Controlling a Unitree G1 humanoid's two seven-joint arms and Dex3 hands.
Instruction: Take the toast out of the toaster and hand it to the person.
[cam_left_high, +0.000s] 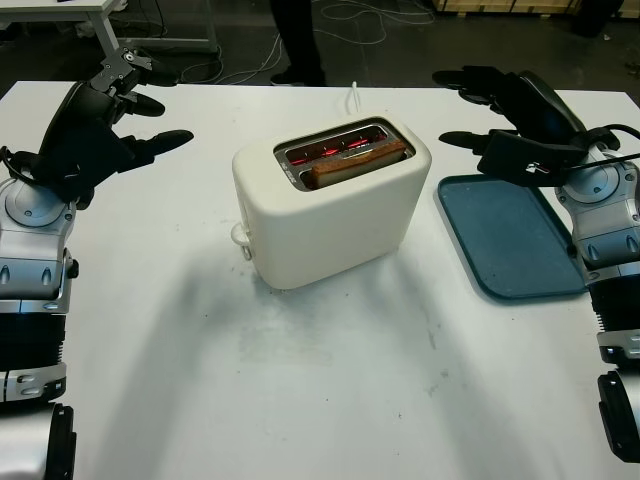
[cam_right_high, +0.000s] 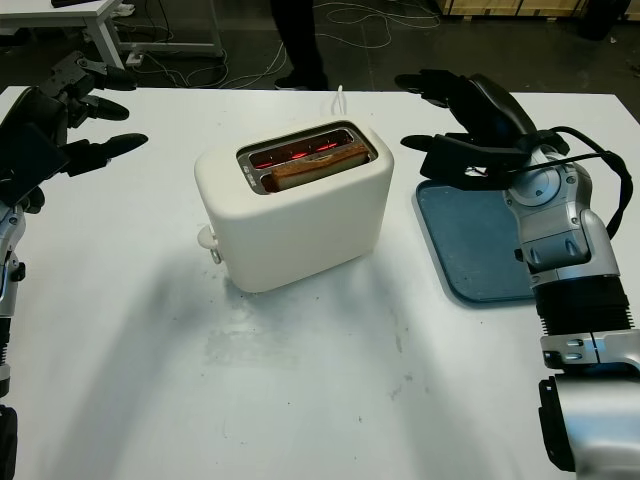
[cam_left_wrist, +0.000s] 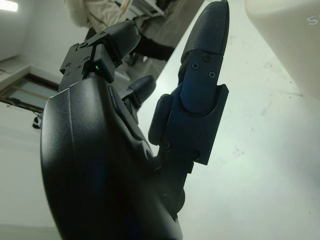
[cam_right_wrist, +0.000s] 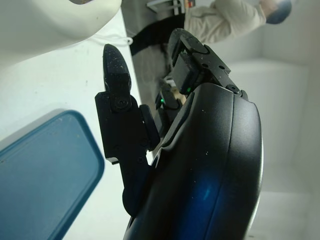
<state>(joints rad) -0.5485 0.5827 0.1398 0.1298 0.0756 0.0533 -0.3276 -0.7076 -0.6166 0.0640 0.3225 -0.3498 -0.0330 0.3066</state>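
A cream two-slot toaster (cam_left_high: 330, 205) stands in the middle of the white table (cam_left_high: 300, 380). A brown slice of toast (cam_left_high: 358, 160) sticks up from its nearer slot, and the heating wires glow red in the other slot. My left hand (cam_left_high: 125, 105) hovers open at the table's left side, well apart from the toaster. Over the far end of a blue tray (cam_left_high: 510, 238), right of the toaster, my right hand (cam_left_high: 490, 110) is open and holds nothing. A person (cam_left_high: 297, 40) in dark trousers stands beyond the table's far edge.
The blue tray (cam_right_high: 470, 240) lies flat on the right with nothing on it. A white cord (cam_left_high: 352, 95) runs from the toaster's back off the far edge. A desk (cam_left_high: 90, 15) and cables sit on the floor behind.
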